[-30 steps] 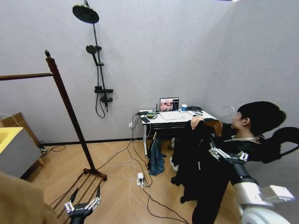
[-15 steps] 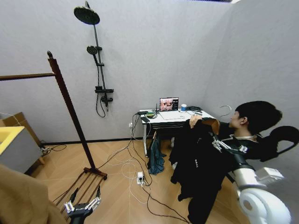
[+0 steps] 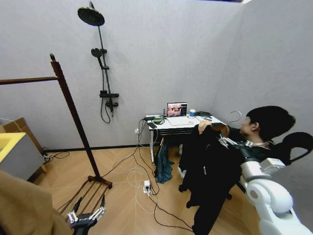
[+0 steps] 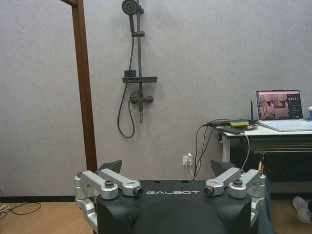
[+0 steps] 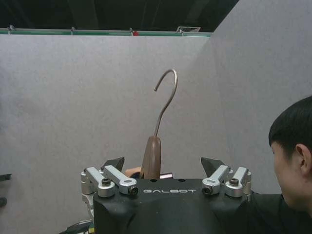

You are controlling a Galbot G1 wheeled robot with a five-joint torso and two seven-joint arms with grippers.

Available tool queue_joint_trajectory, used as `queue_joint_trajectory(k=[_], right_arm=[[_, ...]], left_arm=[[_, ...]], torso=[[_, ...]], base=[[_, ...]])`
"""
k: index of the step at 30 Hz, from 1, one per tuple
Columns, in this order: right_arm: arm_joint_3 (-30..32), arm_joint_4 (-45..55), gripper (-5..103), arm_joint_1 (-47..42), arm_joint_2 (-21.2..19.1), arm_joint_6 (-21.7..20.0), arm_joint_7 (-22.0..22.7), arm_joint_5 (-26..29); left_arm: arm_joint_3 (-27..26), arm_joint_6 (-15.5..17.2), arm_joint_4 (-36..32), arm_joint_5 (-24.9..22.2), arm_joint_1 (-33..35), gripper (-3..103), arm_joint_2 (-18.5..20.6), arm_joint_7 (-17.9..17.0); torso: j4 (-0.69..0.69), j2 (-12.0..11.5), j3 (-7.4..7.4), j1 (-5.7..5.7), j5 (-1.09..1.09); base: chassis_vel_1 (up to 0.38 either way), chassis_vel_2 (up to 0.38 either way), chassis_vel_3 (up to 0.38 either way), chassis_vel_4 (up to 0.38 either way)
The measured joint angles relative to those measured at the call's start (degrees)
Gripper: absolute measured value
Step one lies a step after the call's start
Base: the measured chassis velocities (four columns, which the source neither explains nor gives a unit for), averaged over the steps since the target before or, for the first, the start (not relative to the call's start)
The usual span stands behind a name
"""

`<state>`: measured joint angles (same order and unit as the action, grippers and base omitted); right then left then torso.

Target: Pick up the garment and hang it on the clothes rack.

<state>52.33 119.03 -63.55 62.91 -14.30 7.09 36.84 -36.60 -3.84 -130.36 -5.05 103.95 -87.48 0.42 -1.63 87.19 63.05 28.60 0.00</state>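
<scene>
Since a second ago the right gripper (image 5: 162, 171) has moved in on the garment (image 3: 208, 166); jaws wide, hanger neck between them, hook (image 5: 165, 100) at 12 o'clock.

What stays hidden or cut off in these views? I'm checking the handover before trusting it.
- Right tool: fingers open beside the hanger; its own body hides any contact.
- Garment: the head view's bottom edge cuts off its hem.
- Clothes rack: the left edge cuts off its rail.
- Left tool: open, parked low.
</scene>
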Motion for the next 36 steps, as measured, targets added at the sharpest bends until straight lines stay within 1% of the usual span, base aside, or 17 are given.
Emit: queue_joint_trajectory(k=[1,3,4,6,7,9,10,12,13,15,18,20,21,22,23,24,36], right_arm=[[0.00,0.00,89,0.00,0.00,0.00,0.00,0.00],[-0.51,-1.06,79,0.33,0.93,0.31,-0.57,-0.78],[-0.51,-1.06,79,0.33,0.93,0.31,-0.57,-0.78],[-1.21,-1.79,68,0.56,2.43,1.03,-1.41,-1.86],[-1.21,-1.79,68,0.56,2.43,1.03,-1.41,-1.86],[-1.90,-2.07,57,0.61,3.06,1.73,-1.84,-2.93],[-1.90,-2.07,57,0.61,3.06,1.73,-1.84,-2.93],[-2.54,-2.20,46,1.04,3.04,2.32,-2.08,-3.83],[-2.54,-2.20,46,1.04,3.04,2.32,-2.08,-3.83],[-2.97,-2.19,35,1.36,3.19,2.69,-2.09,-4.34],[-3.09,-2.08,30,1.32,3.60,2.84,-2.08,-4.55],[-3.22,-1.60,19,1.06,5.33,3.11,-2.11,-4.95],[-3.22,-1.60,19,1.06,5.33,3.11,-2.11,-4.95],[-3.36,-1.12,14,0.78,6.49,3.34,-2.16,-5.12],[-3.36,-1.12,14,0.78,6.49,3.34,-2.16,-5.12],[-3.44,-0.52,10,0.17,7.53,3.64,-2.00,-5.52],[-2.31,4.59,10,-5.57,9.54,5.76,-2.87,-5.11]], left_arm=[[0.00,0.00,0.00,0.00,0.00,100,0.00,0.00],[0.00,0.00,0.00,0.00,0.00,100,0.00,0.00],[0.00,0.00,0.00,0.00,0.00,100,0.00,0.00],[0.00,0.00,0.00,0.00,0.00,100,0.00,0.00],[0.00,0.00,0.00,0.00,0.00,100,0.00,0.00],[0.00,0.00,0.00,0.00,0.00,100,0.00,0.00],[0.00,0.00,0.00,0.00,0.00,100,0.00,0.00],[0.00,0.00,0.00,0.00,0.00,100,0.00,0.00],[0.00,0.00,0.00,0.00,0.00,100,0.00,0.00],[0.00,0.00,0.00,0.00,0.00,100,0.00,0.00],[0.00,0.00,0.00,0.00,0.00,100,0.00,0.00],[0.00,0.00,0.00,0.00,0.00,100,0.00,0.00],[0.00,0.00,0.00,0.00,0.00,100,0.00,0.00],[0.00,0.00,0.00,0.00,0.00,100,0.00,0.00],[0.00,0.00,0.00,0.00,0.00,100,0.00,0.00],[0.00,0.00,0.00,0.00,0.00,100,0.00,0.00],[0.00,0.00,0.00,0.00,0.00,100,0.00,0.00]], torso=[[0.00,0.00,0.00,0.00,0.00],[0.00,0.00,0.00,0.00,0.00],[0.00,0.00,0.00,0.00,0.00],[0.00,0.00,0.00,0.00,0.00],[0.00,0.00,0.00,0.00,0.00],[-0.01,0.00,0.00,-0.01,0.00],[-0.01,0.00,0.00,-0.01,0.00],[0.00,0.00,0.00,0.00,0.00],[0.00,0.00,0.00,0.00,0.00],[0.00,0.00,0.00,0.00,0.00],[0.00,0.00,0.00,0.00,0.00],[-0.01,0.00,0.00,-0.01,0.00],[-0.01,0.00,0.00,-0.01,0.00],[0.02,0.00,0.00,-0.01,0.00],[0.02,0.00,0.00,-0.01,0.00],[0.00,0.00,0.00,0.00,-0.01],[-0.01,0.00,0.00,0.00,0.00]], base=[[0.000,0.000,0.000,0.000],[0.000,0.000,0.000,0.000],[0.000,0.000,0.000,0.000],[0.000,0.000,0.000,0.000],[0.000,0.000,0.000,0.000],[0.000,0.000,0.000,0.000],[0.000,0.000,0.000,0.000],[0.000,0.000,0.000,0.000],[0.000,0.000,0.000,0.000],[0.000,0.000,0.000,0.000],[0.000,0.000,0.000,0.000],[0.000,0.000,0.000,0.000],[0.000,0.000,0.000,0.000],[0.000,0.000,0.000,0.000],[0.000,0.000,0.000,0.000],[0.000,0.000,0.000,0.000],[0.000,0.000,0.000,0.000]])
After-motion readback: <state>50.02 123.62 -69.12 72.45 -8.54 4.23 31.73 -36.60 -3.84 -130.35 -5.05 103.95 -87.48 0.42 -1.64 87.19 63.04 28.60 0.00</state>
